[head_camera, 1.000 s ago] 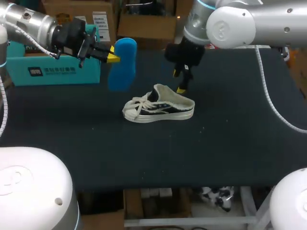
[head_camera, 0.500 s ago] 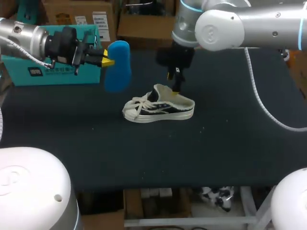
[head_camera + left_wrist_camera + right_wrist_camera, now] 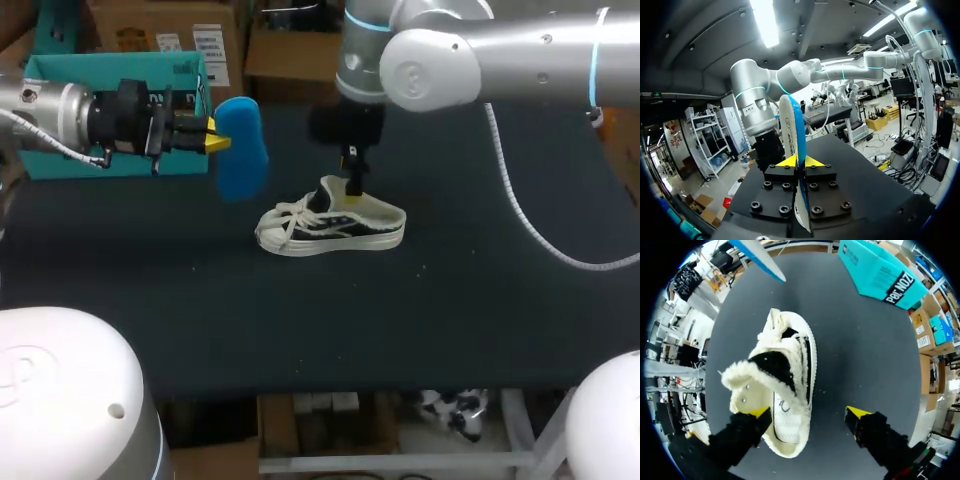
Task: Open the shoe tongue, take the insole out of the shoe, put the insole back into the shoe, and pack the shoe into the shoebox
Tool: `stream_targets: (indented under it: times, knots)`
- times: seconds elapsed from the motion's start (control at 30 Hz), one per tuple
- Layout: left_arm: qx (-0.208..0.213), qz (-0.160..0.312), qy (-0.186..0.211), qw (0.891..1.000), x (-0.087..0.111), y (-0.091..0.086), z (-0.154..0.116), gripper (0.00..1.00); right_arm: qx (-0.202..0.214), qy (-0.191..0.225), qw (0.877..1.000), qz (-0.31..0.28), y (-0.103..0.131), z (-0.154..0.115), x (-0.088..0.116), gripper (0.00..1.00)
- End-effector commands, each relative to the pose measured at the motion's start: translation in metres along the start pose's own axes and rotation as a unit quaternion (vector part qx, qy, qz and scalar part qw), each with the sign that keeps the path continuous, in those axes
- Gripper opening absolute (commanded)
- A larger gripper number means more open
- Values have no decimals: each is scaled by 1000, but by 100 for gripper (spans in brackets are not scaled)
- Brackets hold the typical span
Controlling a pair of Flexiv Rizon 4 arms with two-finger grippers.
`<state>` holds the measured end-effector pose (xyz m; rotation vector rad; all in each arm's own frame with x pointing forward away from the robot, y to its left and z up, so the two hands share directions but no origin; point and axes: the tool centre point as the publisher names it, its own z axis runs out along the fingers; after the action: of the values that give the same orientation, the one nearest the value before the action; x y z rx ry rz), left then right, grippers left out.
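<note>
While left jaws pinch the insole (image 3: 238,150) aloft, right jaws hang spread over the shoe (image 3: 335,226).

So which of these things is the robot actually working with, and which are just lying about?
In the job:
blue insole, held in the left hand
white shoe, under the right hand
teal shoebox

Just there:
the black table
</note>
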<state>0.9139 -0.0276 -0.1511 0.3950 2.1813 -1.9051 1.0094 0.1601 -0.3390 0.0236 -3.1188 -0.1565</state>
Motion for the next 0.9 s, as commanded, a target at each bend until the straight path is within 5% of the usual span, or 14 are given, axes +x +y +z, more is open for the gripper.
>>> stream_targets:
  times: [0.03,0.13,0.23,0.33,0.43,0.9]
  knots:
    - [3,-2,-12,1000,7,4,-5,0,25,-14,1000,7,7,8,2,96]
    - [3,-4,-18,1000,8,6,-11,0,35,-19,999,14,7,10,1,83]
    - [3,-6,-23,1000,10,8,-15,0,42,-25,999,19,7,11,0,49]
    - [3,-7,-26,1000,12,9,-19,0,49,-27,998,23,6,14,0,38]
    - [4,-8,-28,1000,13,11,-22,0,51,-28,998,22,6,15,2,0]
    - [27,-12,-18,999,-1,10,-14,0,55,-35,996,61,-1,5,11,0]
